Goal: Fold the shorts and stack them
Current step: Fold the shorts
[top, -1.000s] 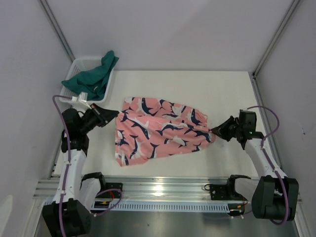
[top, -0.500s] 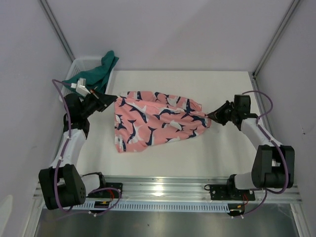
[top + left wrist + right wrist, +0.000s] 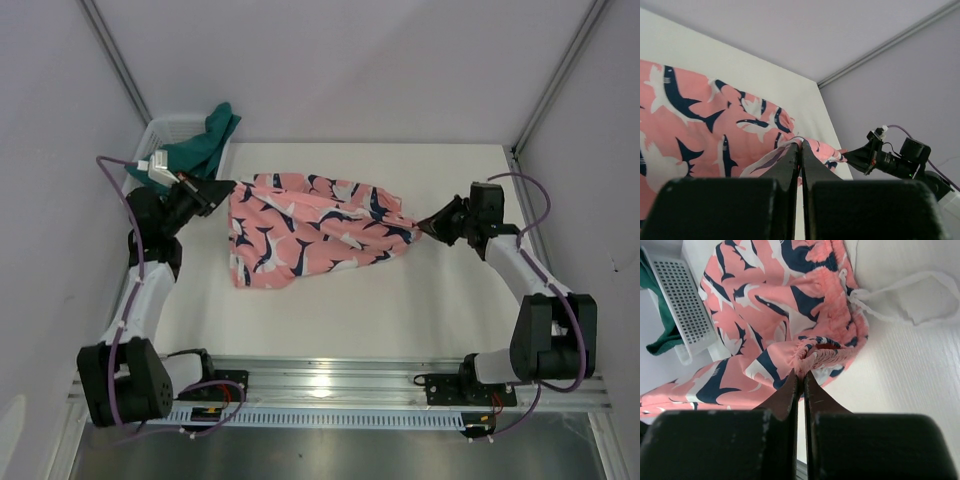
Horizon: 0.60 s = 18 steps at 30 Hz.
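Note:
The salmon-pink shark-print shorts (image 3: pixel 310 228) hang stretched between both arms over the white table, their lower part sagging toward the table at the left. My left gripper (image 3: pixel 228 186) is shut on the left edge of the fabric (image 3: pixel 715 125); its tips (image 3: pixel 800 143) pinch a hem. My right gripper (image 3: pixel 424 226) is shut on the gathered waistband (image 3: pixel 820 351), with the white drawstring (image 3: pixel 900 295) trailing on the table. The dark teal green shorts (image 3: pixel 196 147) lie bunched in the basket at the back left.
A white plastic mesh basket (image 3: pixel 172 127) stands at the back left corner, close behind my left gripper. Grey walls and metal frame posts (image 3: pixel 555 75) close in the table on three sides. A metal rail (image 3: pixel 330 375) runs along the near edge.
Both grippers have carried the pink shorts up and toward the back of the table. The garment is now higher but still stretched between them, as it was a second ago.

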Motion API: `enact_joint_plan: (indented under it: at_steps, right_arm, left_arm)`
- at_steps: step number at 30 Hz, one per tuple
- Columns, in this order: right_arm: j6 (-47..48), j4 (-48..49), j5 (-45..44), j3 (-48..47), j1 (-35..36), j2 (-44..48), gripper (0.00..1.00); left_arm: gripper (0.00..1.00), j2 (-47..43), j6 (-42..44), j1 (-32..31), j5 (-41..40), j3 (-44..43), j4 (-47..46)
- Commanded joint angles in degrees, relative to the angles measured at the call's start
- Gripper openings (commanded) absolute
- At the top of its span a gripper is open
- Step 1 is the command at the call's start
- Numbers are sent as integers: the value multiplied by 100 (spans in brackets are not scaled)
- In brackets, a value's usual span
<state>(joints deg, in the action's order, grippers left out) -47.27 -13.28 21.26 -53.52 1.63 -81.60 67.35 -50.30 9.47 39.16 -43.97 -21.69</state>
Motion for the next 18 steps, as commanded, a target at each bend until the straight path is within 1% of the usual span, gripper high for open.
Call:
enact_joint_plan:
  at_steps: [1,3,4,5,6,7,10,11,12,14,15,18]
  right_arm:
    - [253,-122,-131,262,-22,731,0]
    - [262,-166,-87,552,-22,1013,0]
    - [279,-262,-78,640,-22,1337,0]
    - [297,-315,-60,728,-22,1531,0]
    - [314,-481,-43,877,-22,1716,0]
    - [332,-596,-43,956,-22,2144,0]
    - [394,-1070,-51,1176,-22,2858,0]
    - [411,-1202,-51,1212,-22,3313,0]
    - [411,-1473,-43,1264,-22,3526,0]
    - [394,-1721,-43,1265,-31,4061,0]
    - [376,-1896,-25,1256,-40,4204,0]
    - [297,-1977,-7,1230,-31,4460,0]
  left_arm:
    - [0,-924,310,-182,-31,36,-37]
    - [0,-1293,311,-235,39,133,138]
    - [0,-1704,302,-262,83,282,200]
    - [0,-1925,311,-279,136,327,288]
    - [0,-2171,380,-323,180,379,576]
    - [0,-2696,424,-323,197,406,752]
    - [0,-3542,582,-332,128,398,1613]
    - [0,-4006,627,-332,75,284,1868]
    - [0,-4185,644,-324,57,231,2297]
    - [0,-4483,653,-332,100,30,2712]
    - [0,-4529,619,-332,118,2,2784]
    - [0,-4503,609,-332,75,-182,2864]
